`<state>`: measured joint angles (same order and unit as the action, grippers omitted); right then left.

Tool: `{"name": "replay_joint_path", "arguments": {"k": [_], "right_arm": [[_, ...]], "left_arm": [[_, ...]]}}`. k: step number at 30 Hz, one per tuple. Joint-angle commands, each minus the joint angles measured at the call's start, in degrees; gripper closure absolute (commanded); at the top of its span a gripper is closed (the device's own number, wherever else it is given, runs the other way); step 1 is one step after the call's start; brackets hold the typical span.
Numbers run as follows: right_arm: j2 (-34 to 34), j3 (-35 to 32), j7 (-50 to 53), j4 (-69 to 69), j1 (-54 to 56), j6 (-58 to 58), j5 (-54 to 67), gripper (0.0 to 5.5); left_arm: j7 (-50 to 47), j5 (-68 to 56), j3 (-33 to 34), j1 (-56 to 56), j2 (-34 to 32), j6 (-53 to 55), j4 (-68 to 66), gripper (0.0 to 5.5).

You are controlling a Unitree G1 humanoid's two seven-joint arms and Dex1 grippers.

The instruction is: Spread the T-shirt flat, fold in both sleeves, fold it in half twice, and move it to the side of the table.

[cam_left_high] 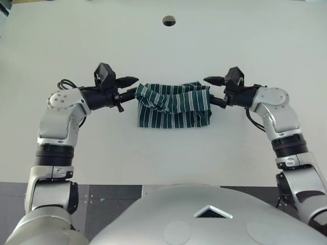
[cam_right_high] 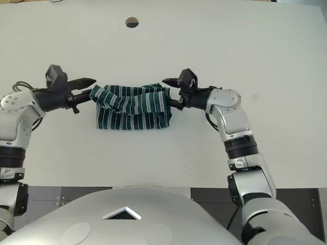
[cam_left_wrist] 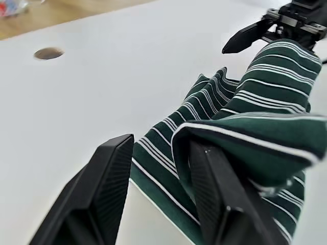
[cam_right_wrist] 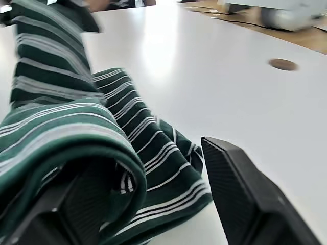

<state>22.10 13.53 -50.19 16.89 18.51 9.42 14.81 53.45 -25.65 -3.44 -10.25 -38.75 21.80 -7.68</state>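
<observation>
Centrally on the white table (cam_left_high: pixel 245 41) lies the T-shirt (cam_left_high: pixel 173 104), dark green with thin white stripes, gathered into a compact folded bundle; its lower layers rest flat on the surface while its upper edge is lifted and stretched between the two arms. At the garment's left end is the left gripper (cam_left_high: pixel 134 87), with its jaws spread apart: one finger (cam_left_wrist: pixel 110 173) stands free beside the cloth, and the other finger (cam_left_wrist: pixel 214 189) is slipped under a hemmed fold that drapes over it, so the fabric hangs on that finger rather than being pinched. At the garment's right end the right gripper (cam_left_high: pixel 209 90) mirrors this arrangement, also unclenched, with one finger (cam_right_wrist: pixel 240 178) clear of the cloth above the table and the other buried beneath a rolled striped edge. Both grippers point inward toward each other along one line, with the shirt spanning the gap between them. A round cable hole (cam_left_high: pixel 168 21) sits in the tabletop well beyond the shirt, toward the far edge. Black cables loop beside each forearm, near the wrists.
</observation>
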Motion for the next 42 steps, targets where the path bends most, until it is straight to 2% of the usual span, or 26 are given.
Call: {"name": "replay_joint_path", "arguments": {"k": [1,5,9,12,14,18,20,21,24,27,31,35,37,39,42], "right_arm": [[-2.0,-3.4,6.5,3.7,2.5,5.0,-1.1,2.61],[-3.9,-8.2,11.4,5.0,3.9,16.1,2.6,2.61],[-5.5,-13.0,13.1,4.1,5.0,26.5,7.6,2.61],[-6.1,-15.3,14.3,3.0,5.5,30.1,9.3,2.61],[-6.6,-15.7,14.5,0.7,4.7,24.8,8.4,2.61],[-5.0,-5.2,9.2,-10.5,-1.8,-26.8,-8.8,2.61],[-4.0,0.0,9.8,-11.0,-2.8,-42.5,-16.3,2.61],[-3.5,2.5,11.0,-9.8,-2.4,-46.8,-20.1,2.61],[-2.5,8.4,15.6,-5.5,-0.5,-53.1,-30.9,2.61],[-2.6,13.5,20.8,1.3,2.5,-53.9,-41.5,2.61],[-5.9,20.8,28.0,15.8,8.2,-49.3,-53.8,2.61],[-7.6,23.6,34.3,29.8,13.4,-41.1,-60.1,2.61],[-4.6,23.8,34.2,32.3,15.0,-38.1,-61.2,2.61],[3.3,22.1,29.5,29.9,14.9,-37.4,-59.8,2.61],[19.1,13.4,5.3,22.2,9.7,-33.2,-42.9,2.61]], "left_arm": [[-5.5,0.0,2.3,-3.6,1.1,9.8,-2.8,3.58],[-11.4,-0.5,5.3,-5.8,2.5,19.1,-7.5,3.58],[-14.1,-0.8,8.2,-8.0,4.0,21.9,-10.8,3.58],[-15.8,-0.9,10.3,-9.3,4.4,23.4,-12.4,3.58],[-16.6,-0.8,11.6,-9.8,4.6,23.1,-13.3,3.58],[-21.8,-0.6,17.2,-11.5,6.4,17.7,-15.9,3.58],[-23.8,-1.1,19.1,-11.9,7.7,15.9,-15.5,3.58],[-24.1,-1.6,19.7,-11.8,8.2,15.4,-14.9,3.58],[-24.7,-2.6,20.5,-11.5,9.4,14.4,-13.9,3.58],[-25.0,-2.7,20.9,-10.8,10.3,13.5,-13.8,3.58],[-25.4,-3.4,21.4,-9.4,12.2,12.6,-11.7,3.58],[-25.8,-4.3,20.9,-6.9,15.1,12.9,-7.0,3.58],[-26.0,-4.7,20.8,-5.8,16.5,12.9,-4.5,3.58],[-26.5,-5.1,20.4,-4.4,18.2,12.8,-1.5,3.58],[-27.9,-6.0,20.4,-2.5,20.9,12.8,3.3,3.58]]}}
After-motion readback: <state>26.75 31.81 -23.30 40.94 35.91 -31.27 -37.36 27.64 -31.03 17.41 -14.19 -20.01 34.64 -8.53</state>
